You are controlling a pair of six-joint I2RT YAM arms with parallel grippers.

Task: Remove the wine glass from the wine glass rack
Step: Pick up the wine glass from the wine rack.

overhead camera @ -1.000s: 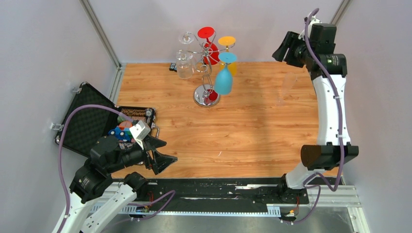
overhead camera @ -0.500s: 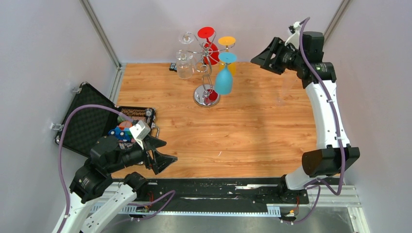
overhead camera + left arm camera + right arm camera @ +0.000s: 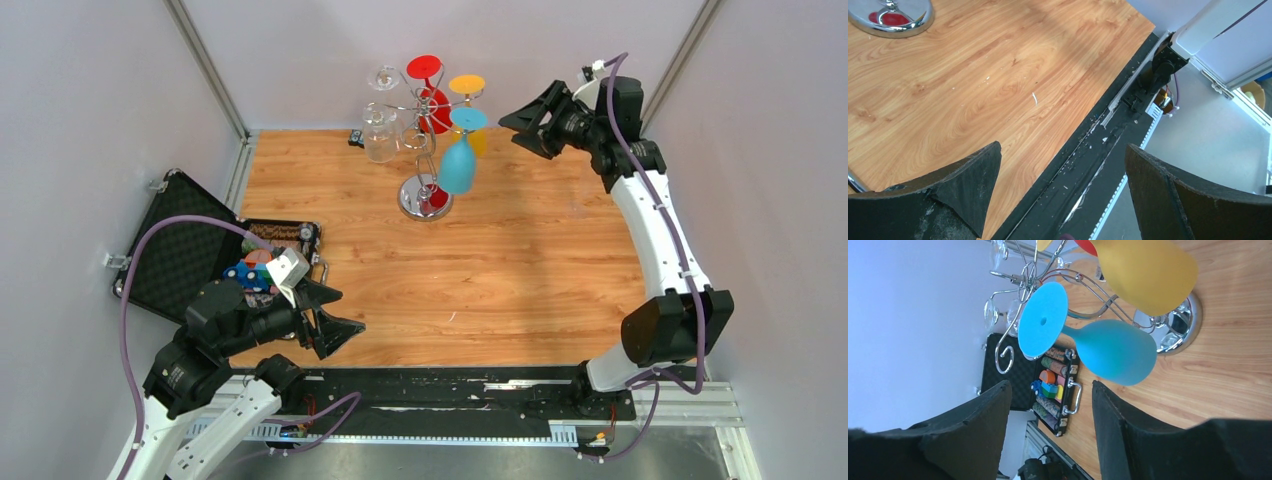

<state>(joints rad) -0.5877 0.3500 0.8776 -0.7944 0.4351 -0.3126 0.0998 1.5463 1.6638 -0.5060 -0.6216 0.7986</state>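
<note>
We see the wine glass rack standing on its round mirrored base toward 12 o'clock on the wooden table, a little left of centre. Its glasses hang upside down from the curled arms. The blue wine glass hangs on the side facing 4 o'clock, its foot caught on a hook and its bowl pointing down beside the base. Behind it, toward 1 o'clock of the post, we see a yellow glass. A red glass hangs toward 12 o'clock and clear glasses at about 10 o'clock. The right gripper hovers at 3 o'clock of the blue glass's foot, near it but apart, pointing at the rack. Its jaws stand apart with nothing between them, and in the wrist view the blue foot and bowl lie beyond the gap. At 9 o'clock on the table lies an open black case with a foam lid and coloured pieces inside. The left gripper hangs at about 7 o'clock near the table's near edge, well apart from the rack, jaws spread wide and empty.
</note>
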